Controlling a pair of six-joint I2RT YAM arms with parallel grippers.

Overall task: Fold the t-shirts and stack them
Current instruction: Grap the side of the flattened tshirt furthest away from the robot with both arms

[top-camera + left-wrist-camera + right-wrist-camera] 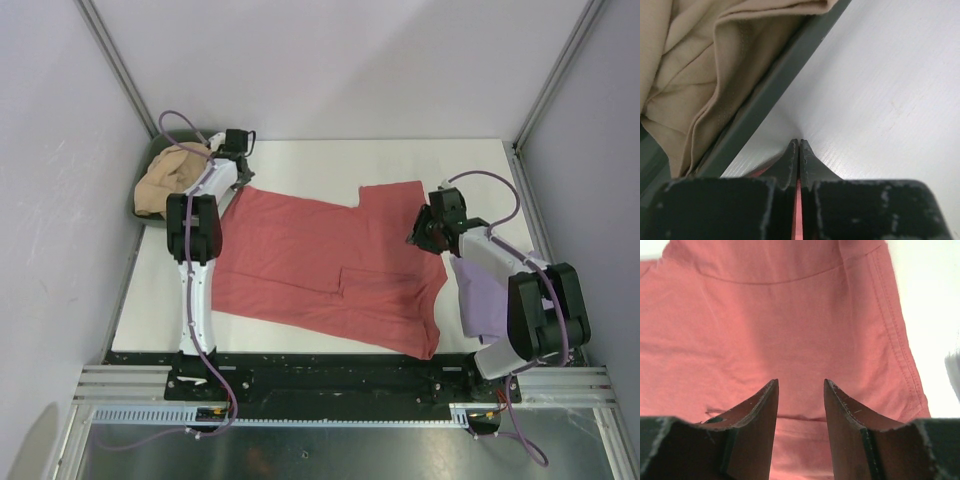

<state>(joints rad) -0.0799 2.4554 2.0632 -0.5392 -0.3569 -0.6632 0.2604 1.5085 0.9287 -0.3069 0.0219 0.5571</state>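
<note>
L pincer (799,144) pinches red tee (330,265) edge, mostly hidden; R pincer (800,384) spread over it.

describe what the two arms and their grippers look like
Both arms are white tubular links with black joint housings: left arm, right arm. A thin purple cable loops along each. The left gripper and right gripper have black, scuffed, tapered fingers.

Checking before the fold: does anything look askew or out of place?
The red shirt lies skewed on the table, a flap creased near its middle. The lavender shirt lies partly under the right arm. The tan shirt is bunched in the bin.
</note>
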